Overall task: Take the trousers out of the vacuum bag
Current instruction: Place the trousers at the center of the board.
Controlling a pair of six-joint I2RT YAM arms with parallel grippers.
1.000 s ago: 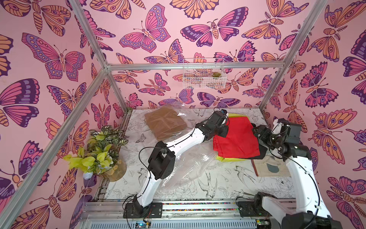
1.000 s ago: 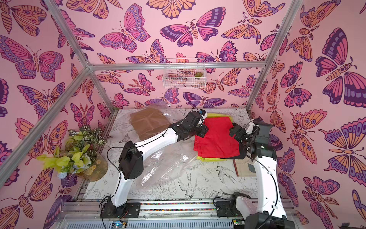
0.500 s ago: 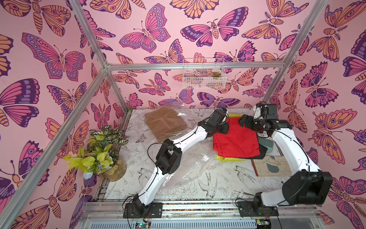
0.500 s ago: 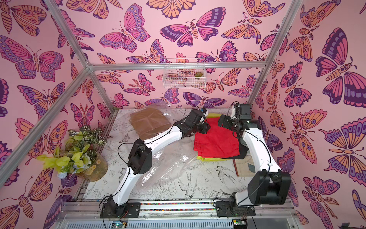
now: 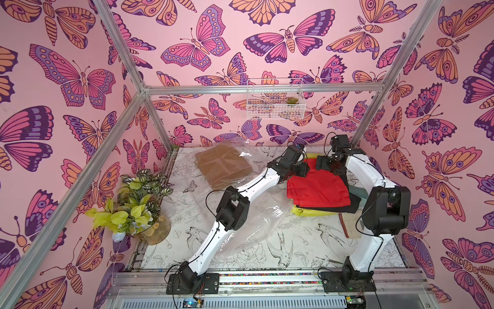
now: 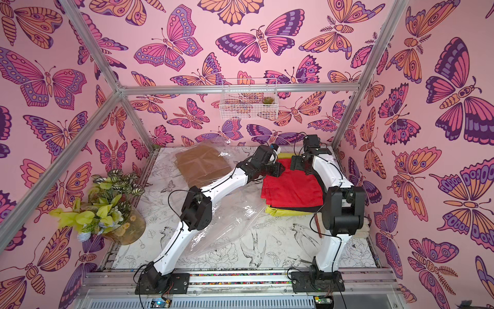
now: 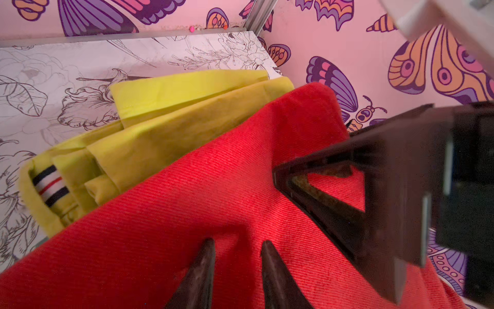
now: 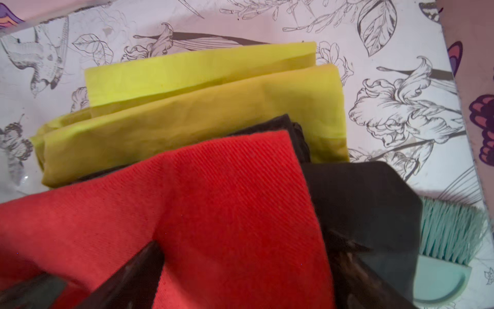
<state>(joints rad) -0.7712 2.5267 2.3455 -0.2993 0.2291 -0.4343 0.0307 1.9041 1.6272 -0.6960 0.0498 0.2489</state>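
Hiding most of black trousers (image 8: 298, 141): red trousers (image 8: 213, 214) | left tool (image 7: 237, 246) grip: unclear

Top views: high, looking down, whole scene. Wrist views: close, both on red trousers (image 7: 187, 214).

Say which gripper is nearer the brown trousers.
Left. The left gripper is at the red trousers' corner facing the brown trousers; the right gripper is beyond it, farther from them.
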